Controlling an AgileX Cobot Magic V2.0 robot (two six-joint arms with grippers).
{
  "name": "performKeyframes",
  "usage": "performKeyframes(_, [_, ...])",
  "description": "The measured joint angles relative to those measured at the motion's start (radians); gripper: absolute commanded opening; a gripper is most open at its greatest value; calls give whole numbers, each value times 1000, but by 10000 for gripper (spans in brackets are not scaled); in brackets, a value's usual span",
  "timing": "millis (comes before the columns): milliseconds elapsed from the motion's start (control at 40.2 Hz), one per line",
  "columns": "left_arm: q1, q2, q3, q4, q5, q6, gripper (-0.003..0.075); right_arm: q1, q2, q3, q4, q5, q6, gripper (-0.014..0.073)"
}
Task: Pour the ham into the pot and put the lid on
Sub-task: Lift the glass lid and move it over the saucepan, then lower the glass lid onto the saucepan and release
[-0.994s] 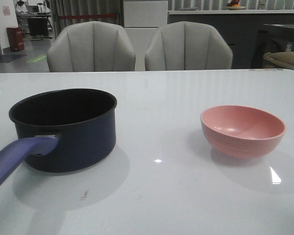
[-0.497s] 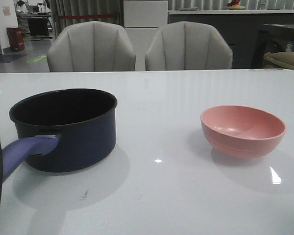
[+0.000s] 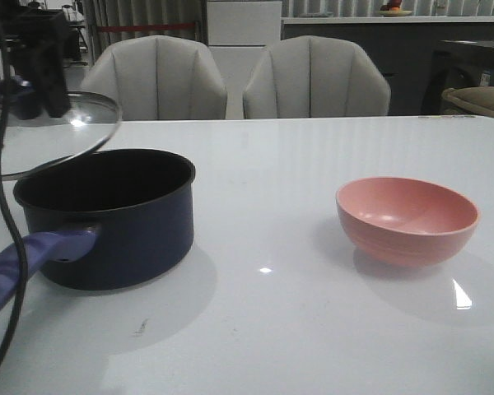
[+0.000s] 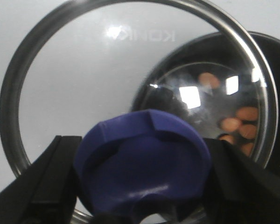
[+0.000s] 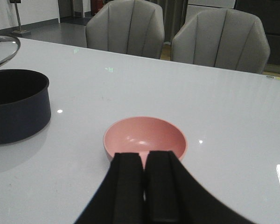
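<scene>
- Two risks stand out, both my own judgement: the lid [image 3: 41, 136] could come down off-centre, because it hangs over the pot's [image 3: 107, 218] rear-left rim rather than square above the mouth, and its metal edge could then catch the rim and shove the pot along the table [image 3: 272, 329].
- Nearest the table's front edge, the pot's purple-blue handle [image 3: 33, 255] reaches toward the front-left corner, and a dark cable [image 3: 8, 271] hangs across it; a snag there could tug the pot.
- The pink bowl [image 3: 407, 218] sits toward the table's right edge, empty, well apart from the pot; the right gripper [image 5: 144, 186] hovers just short of it, jaws pressed together on nothing.
- The ham [image 4: 238, 123] lies inside the pot as orange-pink pieces, seen through the glass.
- Farthest back, the left gripper [image 4: 142, 177] clamps the lid's blue knob [image 4: 144, 163], lid raised, tilted, apart from the pot.
</scene>
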Motion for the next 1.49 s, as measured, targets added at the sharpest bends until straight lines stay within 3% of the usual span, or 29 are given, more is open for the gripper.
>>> performKeyframes(174, [-91, 6, 0, -2, 4, 0, 333, 0, 0, 0, 0, 0, 0, 150])
performKeyframes(472, [-152, 29, -1, -2, 10, 0, 333, 0, 0, 0, 0, 0, 0, 150])
performKeyframes(1392, [-161, 87, -15, 13, 10, 1, 336, 0, 0, 0, 0, 0, 0, 150])
performKeyframes(1492, [-161, 95, -16, 13, 7, 1, 377, 0, 0, 0, 0, 0, 0, 150])
